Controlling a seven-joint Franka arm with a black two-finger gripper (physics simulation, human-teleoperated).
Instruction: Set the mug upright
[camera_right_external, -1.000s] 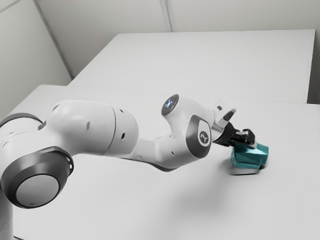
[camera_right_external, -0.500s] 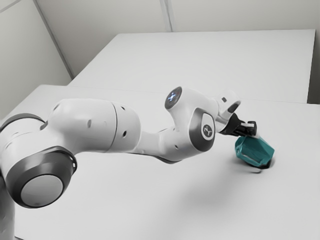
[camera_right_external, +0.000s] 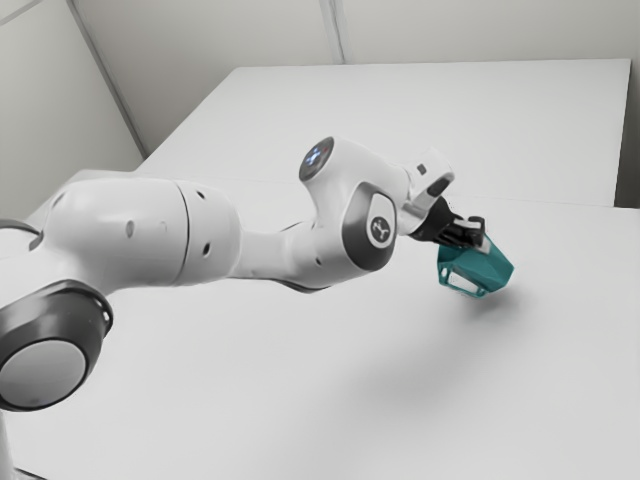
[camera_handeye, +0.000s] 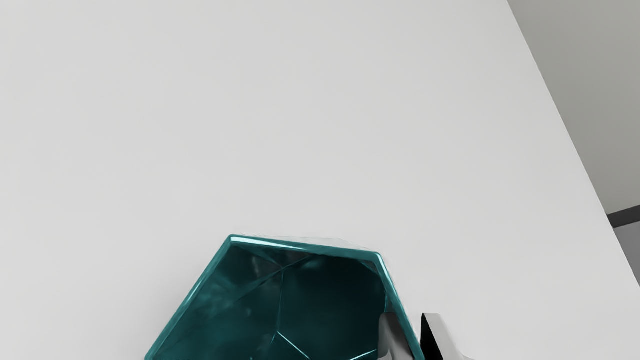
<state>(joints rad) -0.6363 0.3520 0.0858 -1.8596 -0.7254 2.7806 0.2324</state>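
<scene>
One hand (camera_right_external: 482, 241) grips the mug (camera_right_external: 486, 269): wrist view shows its inside (camera_handeye: 325, 295), exterior its handle (camera_right_external: 444, 275)

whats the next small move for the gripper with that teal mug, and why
I'd probably rotate the gripper a little to bring the teal mug level before lowering it: the fingers pinch its wall from inside and outside, and it is tilted, seemingly just above the table.

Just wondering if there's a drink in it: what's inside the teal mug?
My gripper has one finger inside the mug. Dark, faceted walls show, with no drink visible; whatever lies behind that finger is hidden.
</scene>
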